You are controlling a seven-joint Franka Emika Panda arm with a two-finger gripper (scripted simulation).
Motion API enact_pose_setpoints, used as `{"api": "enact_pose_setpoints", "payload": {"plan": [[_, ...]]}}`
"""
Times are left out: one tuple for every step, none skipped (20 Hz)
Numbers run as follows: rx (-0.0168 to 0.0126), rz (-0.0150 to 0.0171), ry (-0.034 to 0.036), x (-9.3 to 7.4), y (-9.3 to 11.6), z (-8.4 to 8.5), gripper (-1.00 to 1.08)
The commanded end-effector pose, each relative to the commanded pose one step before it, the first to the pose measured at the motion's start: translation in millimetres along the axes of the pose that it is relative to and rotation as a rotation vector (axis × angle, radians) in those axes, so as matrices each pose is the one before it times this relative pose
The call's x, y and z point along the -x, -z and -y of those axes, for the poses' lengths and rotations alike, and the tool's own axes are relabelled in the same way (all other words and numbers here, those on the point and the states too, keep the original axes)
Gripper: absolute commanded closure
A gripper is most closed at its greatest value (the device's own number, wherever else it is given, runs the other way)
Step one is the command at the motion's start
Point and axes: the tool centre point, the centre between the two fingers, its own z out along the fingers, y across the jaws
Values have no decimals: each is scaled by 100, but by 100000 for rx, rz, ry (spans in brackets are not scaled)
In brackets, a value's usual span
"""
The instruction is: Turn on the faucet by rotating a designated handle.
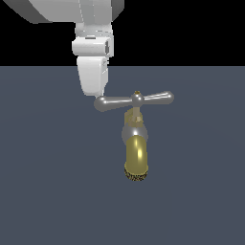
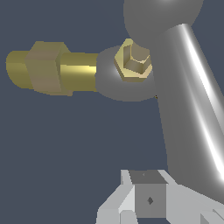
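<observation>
Faucet (image 1: 136,152), brass-spouted; white gripper (image 1: 99,94) touches its silver crossbar handle's (image 1: 134,100) bulb at the exterior view's left; finger opening cannot be told.

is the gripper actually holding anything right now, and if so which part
Nothing is clearly held. The gripper sits against the handle at the bulb end on the exterior view's left, looking more like a push than a clamp; whether it is open or shut cannot be told.

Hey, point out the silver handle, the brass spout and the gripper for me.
handle (image 1: 137,99): exterior view, on the round central hub of the crossbar.
brass spout (image 1: 136,155): exterior view, on the down-curved yellow tube above the mesh tip.
gripper (image 1: 99,94): exterior view, at the white fingertip by the handle's bulb.
</observation>
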Motion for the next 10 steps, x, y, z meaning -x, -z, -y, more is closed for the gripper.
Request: {"api": "enact_pose_setpoints", "payload": {"plan": [[657,-273,83,91,1,-1150,108],[0,0,0,33,0,-315,108],[0,0,0,33,0,-315,108],[0,0,0,34,0,-315,108],[0,0,0,34,1,-315,108],[0,0,0,34,1,-315,108],[0,0,0,34,1,-315,108],[0,0,0,34,1,-315,108],[0,0,0,34,2,-314,108],[0,0,0,35,2,-314,108]]}}
